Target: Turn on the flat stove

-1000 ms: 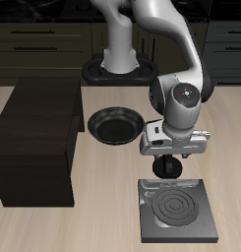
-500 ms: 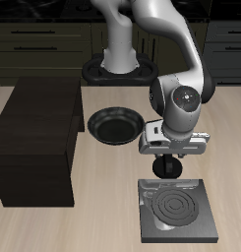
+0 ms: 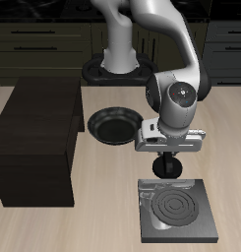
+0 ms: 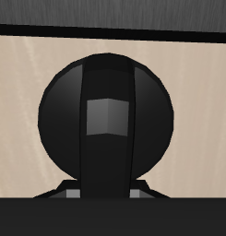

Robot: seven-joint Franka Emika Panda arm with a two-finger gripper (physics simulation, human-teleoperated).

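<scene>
— Slightly, the wrist has swung since a second ago; the gripper (image 3: pixel 167 168) hangs over the same back edge of the flat stove (image 3: pixel 177 210), but the pale hand block above it now sits a little higher and more tilted, reaching closer to the frying pan (image 3: pixel 116 125).

— Where is the stove, taking the pan as the mark?

— Nearer the table's front edge than the pan and off to one side of it, well apart from the dark wooden box (image 3: pixel 35 141); its ringed burner (image 3: pixel 177 208) fills the middle of the slab.

— And the knob?

— I judge it to be the round black dial with a ridge; from the fingertips it lies just below and a little toward the front edge; the coming move turns on closing that small offset and coming down onto it.

— Are the jaws apart?

— Yes; the dark stub seen from outside is the knob's grip, with a finger on each side of it.

— Does the wrist camera help?

— Yes; it shows a round black form with a grey square at its centre (image 4: pixel 106 117) against the pale table (image 4: pixel 22 92), very close; that is the knob; the exterior view alone gives the layout.
</scene>
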